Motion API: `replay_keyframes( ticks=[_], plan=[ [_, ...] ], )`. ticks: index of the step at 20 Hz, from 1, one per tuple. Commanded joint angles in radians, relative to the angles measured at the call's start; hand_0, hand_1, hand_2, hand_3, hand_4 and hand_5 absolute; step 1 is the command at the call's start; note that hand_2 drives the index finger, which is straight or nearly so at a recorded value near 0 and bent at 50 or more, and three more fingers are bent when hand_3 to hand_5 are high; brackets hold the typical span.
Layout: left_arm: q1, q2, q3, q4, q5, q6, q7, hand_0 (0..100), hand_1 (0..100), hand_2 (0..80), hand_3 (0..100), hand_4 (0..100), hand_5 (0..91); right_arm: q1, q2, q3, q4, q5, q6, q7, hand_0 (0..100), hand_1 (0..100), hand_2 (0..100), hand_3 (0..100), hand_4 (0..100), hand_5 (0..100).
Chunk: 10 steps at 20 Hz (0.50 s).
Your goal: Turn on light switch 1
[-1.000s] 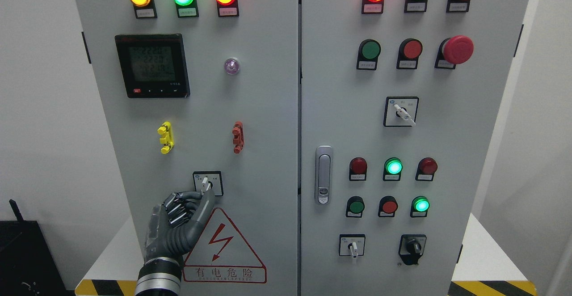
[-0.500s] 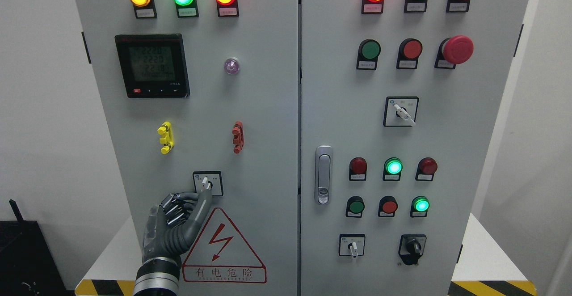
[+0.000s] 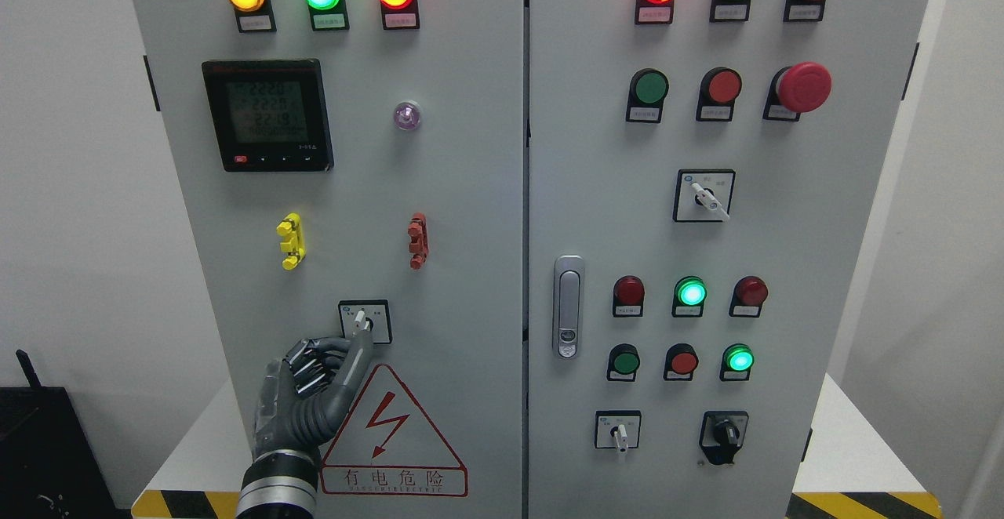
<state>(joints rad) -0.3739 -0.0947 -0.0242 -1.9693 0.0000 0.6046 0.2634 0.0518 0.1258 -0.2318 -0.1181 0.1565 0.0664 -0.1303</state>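
The left hand [image 3: 310,393] is raised against the left cabinet door, just below the rotary light switch [image 3: 365,321], with its fingers [image 3: 312,366] curled together and the extended thumb tip at the lower end of the switch's white lever. The switch sits directly above the red warning triangle [image 3: 392,433], below and between the yellow clip [image 3: 291,241] and the red clip [image 3: 418,240]. To the right of the switch, on the right door, is the door handle [image 3: 568,306].
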Motion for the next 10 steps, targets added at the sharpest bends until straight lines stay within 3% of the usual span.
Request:
replay_keyframes(
  ticks=[1,10],
  plan=[
    [-0.005,-0.003,-0.011,0.004,-0.032,0.001,-0.001,19,63,53.8,80,90,83.1,0.0,0.0,0.0,0.0,0.0,0.0,0.0,31,0,0,0,0,0],
    [-0.019,-0.003,-0.01,0.007,-0.034,0.021,-0.001,19,62,54.0,81,91,83.6,0.0,0.0,0.0,0.0,0.0,0.0,0.0,31,0,0,0,0,0]
  ],
)
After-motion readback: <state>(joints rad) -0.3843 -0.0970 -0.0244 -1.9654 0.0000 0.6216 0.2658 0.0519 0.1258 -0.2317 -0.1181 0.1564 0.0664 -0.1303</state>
